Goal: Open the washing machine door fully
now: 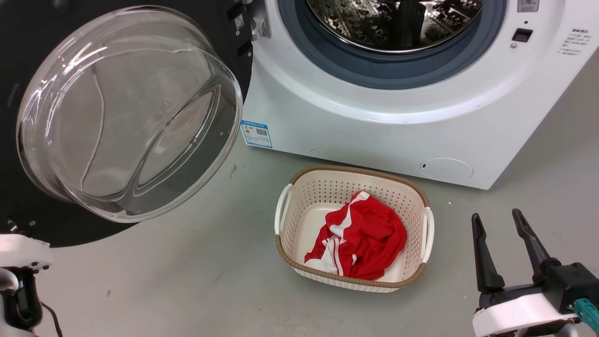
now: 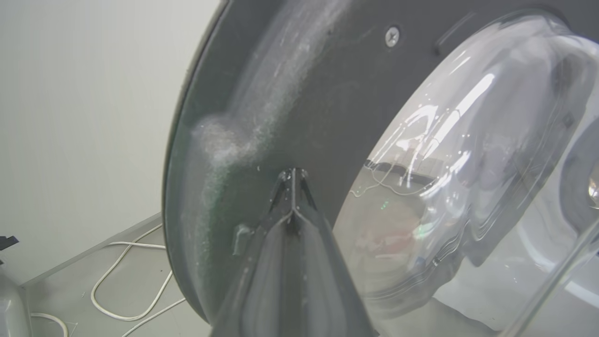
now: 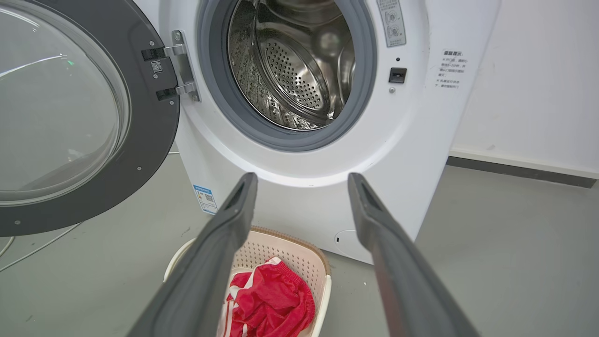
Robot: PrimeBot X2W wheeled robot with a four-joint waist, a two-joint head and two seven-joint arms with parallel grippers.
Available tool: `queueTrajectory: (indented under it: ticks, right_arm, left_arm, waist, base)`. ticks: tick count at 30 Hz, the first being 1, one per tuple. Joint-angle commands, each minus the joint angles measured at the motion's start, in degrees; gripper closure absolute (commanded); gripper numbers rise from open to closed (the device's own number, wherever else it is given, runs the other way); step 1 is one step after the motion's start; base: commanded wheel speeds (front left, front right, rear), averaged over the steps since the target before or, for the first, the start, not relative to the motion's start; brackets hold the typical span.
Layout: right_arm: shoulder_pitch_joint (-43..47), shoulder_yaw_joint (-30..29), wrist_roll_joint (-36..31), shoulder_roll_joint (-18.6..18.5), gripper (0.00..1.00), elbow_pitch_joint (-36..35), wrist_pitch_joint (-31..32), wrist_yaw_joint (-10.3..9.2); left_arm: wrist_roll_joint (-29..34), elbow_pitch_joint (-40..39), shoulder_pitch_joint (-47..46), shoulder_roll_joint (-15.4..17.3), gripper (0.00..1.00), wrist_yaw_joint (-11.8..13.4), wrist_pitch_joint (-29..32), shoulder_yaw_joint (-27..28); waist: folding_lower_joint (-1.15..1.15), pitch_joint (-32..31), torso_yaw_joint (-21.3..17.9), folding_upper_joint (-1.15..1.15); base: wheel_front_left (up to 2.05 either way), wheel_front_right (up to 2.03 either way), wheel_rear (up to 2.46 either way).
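Pressing its dark fingers (image 2: 262, 271) together, the left end effector (image 2: 292, 187) meets the inner ring of the large round glossy black washing machine door (image 2: 327, 107), swung wide of the steel drum mouth (image 3: 290, 70). The right end effector (image 1: 496, 216) hangs spread. Opening looks nearly finished; perhaps a last push remains.

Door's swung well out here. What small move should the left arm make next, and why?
Probably a short push outward with the left gripper: its shut jaws sit at the dark inner ring of the washing machine door, which stands wide open but may have swing left.
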Motion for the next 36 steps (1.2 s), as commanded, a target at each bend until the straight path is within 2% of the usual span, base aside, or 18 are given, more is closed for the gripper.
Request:
queueTrajectory:
  ticks: [1, 12, 20, 26, 27, 28, 29, 36]
  right_arm:
    - [-0.64, 0.02, 0.61, 0.12, 0.00, 0.19, -0.43, -0.04]
    - [1.36, 0.21, 2.04, 0.12, 0.00, 2.32, -1.66, -0.04]
    - [1.19, 0.26, 2.43, 0.12, 0.00, 3.15, -2.13, -0.04]
    - [0.61, 0.71, 2.14, 0.11, 0.00, 3.61, -2.22, -0.04]
    - [0.52, 0.92, 2.07, 0.12, 0.00, 3.65, -2.19, -0.04]
    - [0.45, 1.02, 1.99, 0.12, 0.00, 3.66, -2.18, -0.04]
    - [0.46, 1.16, 1.92, 0.12, 0.00, 3.69, -2.19, -0.04]
    - [-0.04, 1.62, 1.86, 0.11, 0.00, 3.53, -2.17, -0.04]
  left_arm:
    - [0.60, -0.04, -0.37, -0.05, 1.00, 0.00, -0.13, 0.63]
    - [7.22, -13.20, 11.60, -7.24, 1.00, -0.31, -0.13, 2.95]
    - [10.59, -21.94, 17.55, -12.68, 1.00, -1.21, -0.14, -2.15]
    - [12.54, -20.65, 16.96, -15.18, 1.00, -2.90, -0.14, -6.91]
    - [12.68, -20.40, 16.37, -15.30, 0.84, -3.07, -0.14, -7.28]
    - [12.86, -20.02, 15.83, -15.33, 0.48, -3.24, -0.14, -7.67]
    - [13.12, -19.70, 15.42, -15.47, 0.00, -3.41, -0.14, -7.94]
    - [16.25, -19.03, 13.95, -15.68, 0.00, -3.24, -0.14, -9.70]
  waist:
    - [0.00, -0.36, -0.19, 0.00]
    - [0.00, -4.35, -2.00, 0.00]
    - [0.00, -6.02, -5.18, 0.00]
    - [0.00, -6.64, -7.58, 0.00]
    - [0.00, -6.68, -7.92, 0.00]
    - [0.00, -6.66, -8.22, 0.00]
    - [0.00, -6.72, -8.49, 0.00]
    - [0.00, -6.96, -11.11, 0.00]
  base:
    - [0.00, 0.00, 0.00]
    - [0.00, 0.00, 0.00]
    - [0.00, 0.00, 0.00]
    - [0.00, 0.00, 0.00]
    - [0.00, 0.00, 0.00]
    - [0.00, 0.00, 0.00]
    - [0.00, 0.00, 0.00]
    - [0.00, 0.00, 0.00]
